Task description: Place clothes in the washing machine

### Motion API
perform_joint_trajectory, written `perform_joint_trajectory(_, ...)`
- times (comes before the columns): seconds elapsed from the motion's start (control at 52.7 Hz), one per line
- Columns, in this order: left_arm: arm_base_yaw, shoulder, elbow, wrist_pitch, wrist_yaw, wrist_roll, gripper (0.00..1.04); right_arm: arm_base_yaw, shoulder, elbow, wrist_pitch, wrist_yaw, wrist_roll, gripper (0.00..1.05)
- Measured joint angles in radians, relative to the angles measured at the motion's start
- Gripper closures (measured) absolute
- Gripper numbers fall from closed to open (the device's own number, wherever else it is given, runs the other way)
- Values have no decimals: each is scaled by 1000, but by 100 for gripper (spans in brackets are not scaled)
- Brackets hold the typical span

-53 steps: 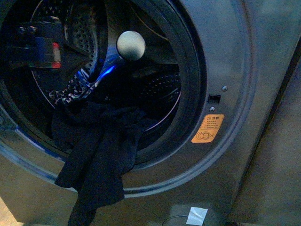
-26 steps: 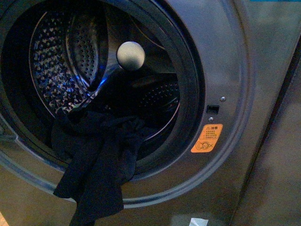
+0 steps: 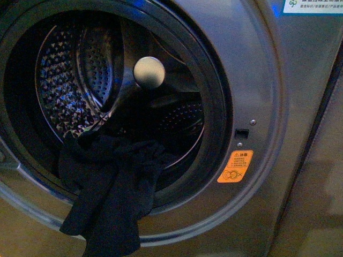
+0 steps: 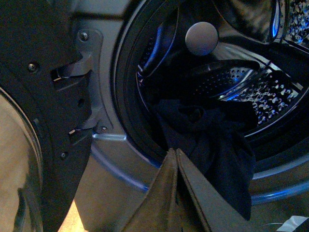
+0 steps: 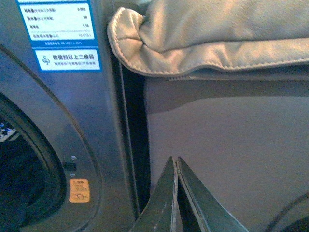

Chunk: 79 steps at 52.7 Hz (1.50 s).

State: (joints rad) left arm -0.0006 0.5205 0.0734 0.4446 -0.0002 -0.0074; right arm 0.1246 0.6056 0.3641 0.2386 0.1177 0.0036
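Left gripper [image 4: 176,153], jaws closed and empty, points at the navy garment [image 3: 110,193] draped over the washing machine [image 3: 257,80] porthole rim; right gripper [image 5: 175,162], likewise pinched closed, faces the panel beside it.

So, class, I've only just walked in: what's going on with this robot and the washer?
The robot is loading clothes into the washing machine. Right now nothing is holding them: the dark garment lies half in the drum, draped over the lower rim of the porthole and hanging down the front. The left gripper is shut and empty, just outside the opening. The right gripper is shut too, off beside the machine. The job isn't finished.
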Motion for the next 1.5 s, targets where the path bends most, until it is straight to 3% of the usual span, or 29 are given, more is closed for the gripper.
perform_joint_trajectory(0.133, 0, -49, -17, -32, 0, 0, 101, -26, -49, -69, 20, -24, -1, 102)
perform_joint_trajectory(0.209, 0, -82, -26, -56, 0, 0, 101, -89, -82, -112, 28, -109, -1, 102)
perform_joint_trajectory(0.285, 0, -118, -34, -83, 0, 0, 101, -119, -116, -151, 34, -111, -1, 102)
perform_joint_trajectory(1.024, 0, -343, -56, -263, 0, 1, 101, -122, -348, -314, -31, -116, -1, 102)
perform_joint_trajectory(1.119, 0, -489, -55, -431, 0, 2, 101, -122, -381, -325, -52, -116, -1, 102)
perform_joint_trajectory(1.252, 0, -515, -55, -443, 0, 2, 101, -122, -426, -358, -58, -117, -1, 102)
perform_joint_trajectory(1.347, 0, -516, -55, -443, -1, 1, 101, -122, -558, -358, -221, -119, -2, 102)
perform_joint_trajectory(1.499, 0, -516, -55, -443, 0, 2, 101, -122, -600, -358, -237, -119, -2, 102)
